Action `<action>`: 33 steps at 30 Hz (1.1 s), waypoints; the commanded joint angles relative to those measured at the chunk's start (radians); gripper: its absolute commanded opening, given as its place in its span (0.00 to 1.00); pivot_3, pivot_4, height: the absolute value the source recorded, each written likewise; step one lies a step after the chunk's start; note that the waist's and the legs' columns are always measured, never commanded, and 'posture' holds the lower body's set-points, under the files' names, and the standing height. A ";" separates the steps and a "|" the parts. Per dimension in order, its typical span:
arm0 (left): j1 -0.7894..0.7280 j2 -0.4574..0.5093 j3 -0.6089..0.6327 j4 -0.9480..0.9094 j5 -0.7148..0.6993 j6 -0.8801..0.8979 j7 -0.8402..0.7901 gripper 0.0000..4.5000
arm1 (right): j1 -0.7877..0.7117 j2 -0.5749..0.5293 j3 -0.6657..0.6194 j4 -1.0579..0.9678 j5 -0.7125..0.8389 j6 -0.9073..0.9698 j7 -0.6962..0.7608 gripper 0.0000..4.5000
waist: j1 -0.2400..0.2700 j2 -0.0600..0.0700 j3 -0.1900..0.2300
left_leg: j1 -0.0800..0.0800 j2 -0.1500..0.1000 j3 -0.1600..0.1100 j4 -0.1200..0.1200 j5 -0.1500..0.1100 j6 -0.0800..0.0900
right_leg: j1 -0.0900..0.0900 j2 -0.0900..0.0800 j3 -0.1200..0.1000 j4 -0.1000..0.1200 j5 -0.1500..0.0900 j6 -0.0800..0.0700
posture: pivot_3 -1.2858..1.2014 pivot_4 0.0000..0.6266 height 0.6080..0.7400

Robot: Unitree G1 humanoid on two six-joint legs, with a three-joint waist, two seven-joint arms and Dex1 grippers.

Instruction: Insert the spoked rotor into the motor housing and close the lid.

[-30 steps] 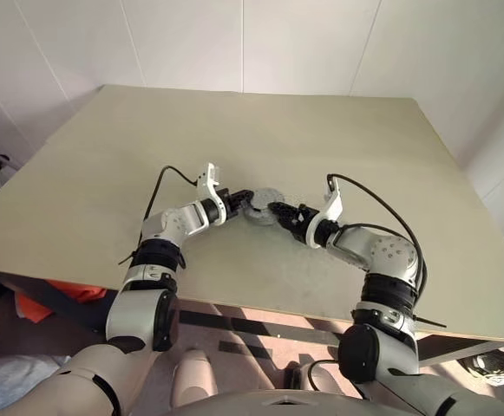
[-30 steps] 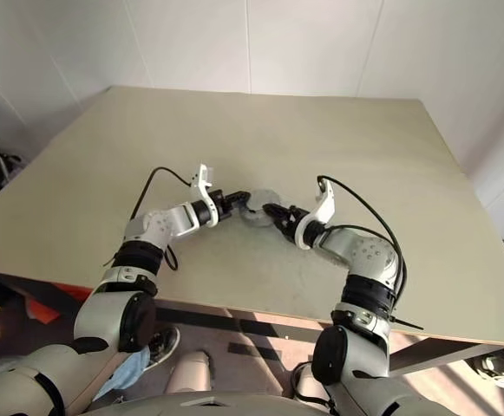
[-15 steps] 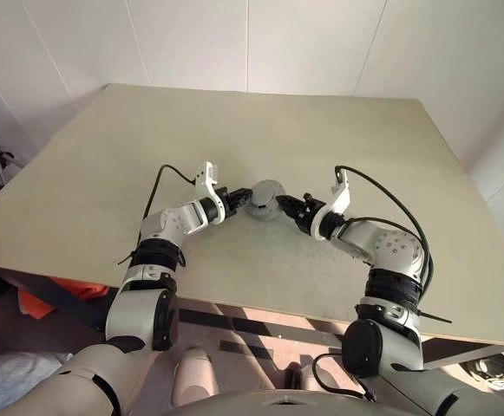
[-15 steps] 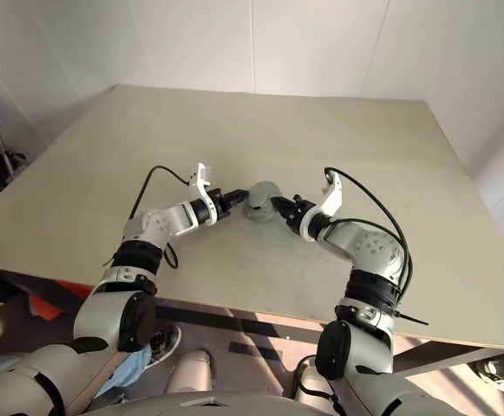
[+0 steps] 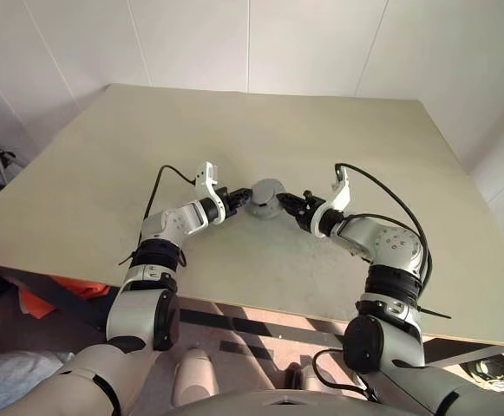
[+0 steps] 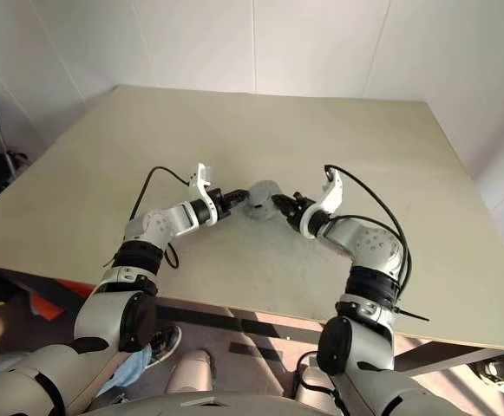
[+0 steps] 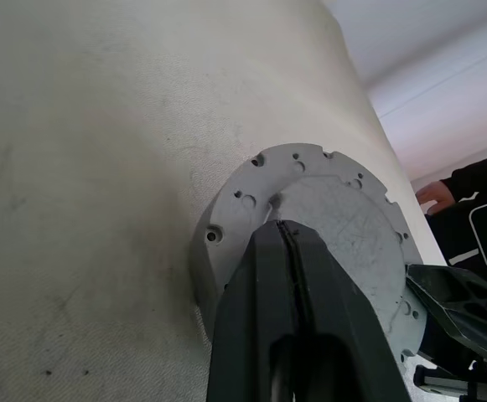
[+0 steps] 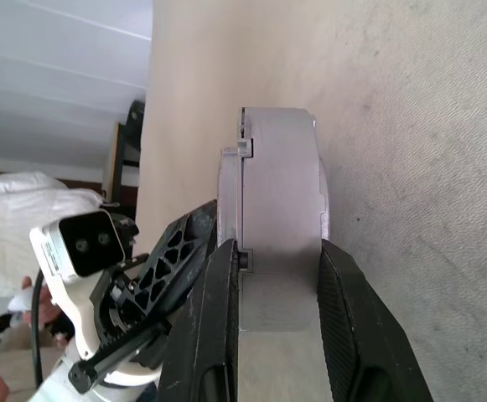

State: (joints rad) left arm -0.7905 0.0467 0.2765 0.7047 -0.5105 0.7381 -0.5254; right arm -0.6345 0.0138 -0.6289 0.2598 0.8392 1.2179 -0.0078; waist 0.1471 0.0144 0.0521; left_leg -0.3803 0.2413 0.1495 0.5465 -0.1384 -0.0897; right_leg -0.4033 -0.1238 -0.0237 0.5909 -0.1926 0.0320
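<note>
the motor housing (image 8: pixel 278 218) with the lid (image 7: pixel 335 226) on was held roughly flat just over the table (image 5: pixel 321 139), clamped between the right gripper (image 8: pixel 278 289) fingers; the fully closed left gripper (image 7: pixel 287 251) was pressed against its flat face.

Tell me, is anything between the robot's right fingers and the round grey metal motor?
Nothing visible is. The right gripper has its black fingers on either side of the round grey metal motor housing, which is held roughly flat just over the beige table.

Beige table (image 5: pixel 321 139), grey motor housing (image 5: pixel 265 198) with lid (image 7: pixel 344 226) held just over it, near its middle
</note>
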 commanded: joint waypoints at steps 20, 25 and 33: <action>0.127 0.043 0.263 -0.227 -0.348 0.082 0.009 0.81 | -0.213 -0.012 -0.102 0.087 0.275 -0.070 -0.097 0.23 | 0.002 0.000 0.000 | -0.005 0.000 0.000 0.003 -0.002 0.004 | -0.003 0.000 -0.001 0.000 0.000 0.000 | 0.52 0.00 1.00; 0.114 0.046 0.283 -0.192 -0.435 0.202 0.015 0.99 | -0.222 0.001 -0.087 0.066 0.340 -0.033 -0.117 0.23 | 0.001 0.000 0.000 | -0.005 0.001 0.000 0.005 -0.002 0.003 | -0.003 0.000 0.000 0.001 0.000 0.001 | 0.52 0.00 1.00; 0.065 0.027 0.296 -0.143 -0.534 0.285 -0.029 0.99 | -0.179 0.049 -0.033 -0.011 0.435 0.019 -0.173 0.23 | 0.002 0.000 0.000 | -0.005 0.001 0.000 0.005 -0.001 0.003 | -0.003 0.000 0.000 0.001 0.002 0.004 | 0.52 0.00 1.00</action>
State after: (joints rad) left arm -0.6908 0.0765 0.5637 0.5703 -0.9971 1.0062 -0.5281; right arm -0.8024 0.0580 -0.6760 0.3150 1.2005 1.2304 -0.1859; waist 0.1495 0.0140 0.0524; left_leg -0.3858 0.2419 0.1494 0.5514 -0.1399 -0.0863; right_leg -0.4065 -0.1236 -0.0242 0.5921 -0.1902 0.0363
